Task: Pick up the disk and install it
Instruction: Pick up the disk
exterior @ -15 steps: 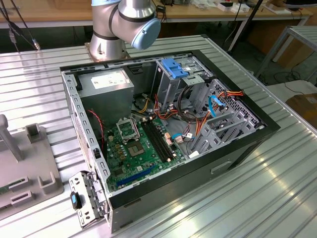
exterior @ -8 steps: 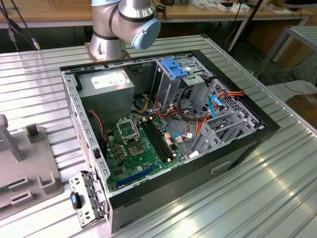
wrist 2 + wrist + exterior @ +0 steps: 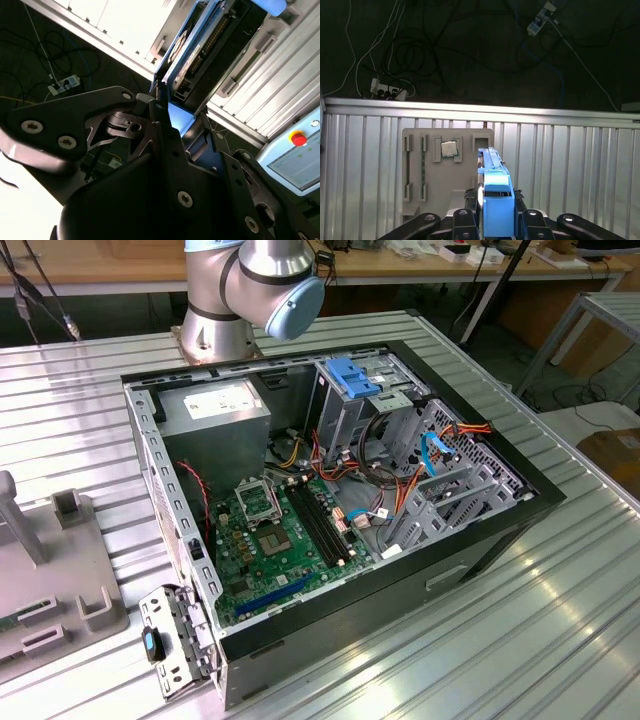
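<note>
A: Disk [image 3: 491, 159]?
B: Sitting edge-on between the jaws. Gripper [image 3: 498, 196] is clenching its blue frame, with a grey tray [image 3: 447, 135] lying beyond the jaws.
A: Tip?
B: I'm judging that staying square and firm is what's stopping any slipping.

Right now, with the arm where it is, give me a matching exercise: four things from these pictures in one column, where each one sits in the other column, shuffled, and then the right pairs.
Things
1. the disk
2. square silver chip
3. power strip
4. green motherboard

Places
A. inside the open computer case
B. on the dark floor past the table edge
C. clamped in the gripper
D. in a recess of the grey fixture tray

Pairs: 1-C, 2-D, 3-B, 4-A
</note>
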{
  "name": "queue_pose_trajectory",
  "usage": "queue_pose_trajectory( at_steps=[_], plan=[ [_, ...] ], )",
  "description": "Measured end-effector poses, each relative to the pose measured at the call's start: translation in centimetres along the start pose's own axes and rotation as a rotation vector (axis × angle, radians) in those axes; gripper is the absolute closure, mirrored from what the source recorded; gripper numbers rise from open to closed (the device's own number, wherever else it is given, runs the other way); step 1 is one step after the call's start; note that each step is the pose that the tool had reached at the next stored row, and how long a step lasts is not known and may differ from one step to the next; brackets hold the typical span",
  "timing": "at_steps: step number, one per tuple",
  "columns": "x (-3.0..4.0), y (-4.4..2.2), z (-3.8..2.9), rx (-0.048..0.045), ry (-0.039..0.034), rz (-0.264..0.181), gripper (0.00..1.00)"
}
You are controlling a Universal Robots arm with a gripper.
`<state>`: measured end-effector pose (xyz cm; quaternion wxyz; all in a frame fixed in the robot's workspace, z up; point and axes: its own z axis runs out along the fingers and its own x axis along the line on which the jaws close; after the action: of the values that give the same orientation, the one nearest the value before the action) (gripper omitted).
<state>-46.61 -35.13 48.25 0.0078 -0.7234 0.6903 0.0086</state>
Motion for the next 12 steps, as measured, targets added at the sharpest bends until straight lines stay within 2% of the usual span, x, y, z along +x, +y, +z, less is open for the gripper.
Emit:
queue_pose_trajectory(
  at_steps=[3,7,12],
  plan=[
    [-0.03,0.0,-1.13,0.0,0.0,0.0,0.63],
    [-0.03,0.0,-1.24,0.0001,-0.0002,0.0,0.63],
    [0.0,-0.47,-1.24,0.0,-0.0001,0.0,0.63]
  ],
)
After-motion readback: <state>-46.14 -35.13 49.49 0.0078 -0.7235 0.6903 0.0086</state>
